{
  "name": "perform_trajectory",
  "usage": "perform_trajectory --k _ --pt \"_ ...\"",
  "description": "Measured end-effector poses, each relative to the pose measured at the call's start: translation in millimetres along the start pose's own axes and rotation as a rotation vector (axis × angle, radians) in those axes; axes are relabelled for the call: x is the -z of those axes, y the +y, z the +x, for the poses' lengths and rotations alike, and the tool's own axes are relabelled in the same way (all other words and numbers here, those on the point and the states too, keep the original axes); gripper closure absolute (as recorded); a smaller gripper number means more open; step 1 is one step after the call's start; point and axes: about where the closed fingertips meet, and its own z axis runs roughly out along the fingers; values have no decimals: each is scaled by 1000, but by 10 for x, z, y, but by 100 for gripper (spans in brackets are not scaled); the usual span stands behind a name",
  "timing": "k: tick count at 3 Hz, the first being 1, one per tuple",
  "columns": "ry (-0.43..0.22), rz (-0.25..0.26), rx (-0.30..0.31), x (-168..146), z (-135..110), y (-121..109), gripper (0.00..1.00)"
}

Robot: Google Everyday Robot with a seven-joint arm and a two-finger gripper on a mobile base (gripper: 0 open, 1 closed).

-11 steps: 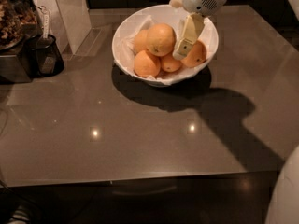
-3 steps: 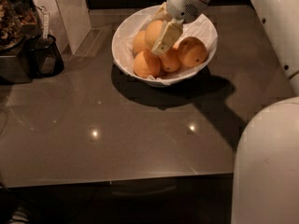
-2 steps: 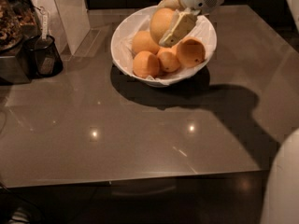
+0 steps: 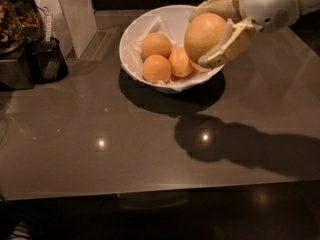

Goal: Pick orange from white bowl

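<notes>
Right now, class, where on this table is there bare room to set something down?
Widest: the table in front of the white bowl, to the near edge. Also right of the bowl, past the hand holding the orange over its right rim. Crowded: the bowl and the far-left corner by the black container.

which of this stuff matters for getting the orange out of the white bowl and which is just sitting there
Part of the job:
- orange, lifted over the bowl's right-hand rim
- claw, shut on the orange
- white bowl

Just lying about:
- smaller oranges in the bowl
- black cup, far left
- table
</notes>
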Motion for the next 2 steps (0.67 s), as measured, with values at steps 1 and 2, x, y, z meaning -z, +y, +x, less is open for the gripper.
perform_trajectory --k 1,2 --pt "41 28 -74 243 345 146 100" --pt "42 30 -71 250 334 138 100"
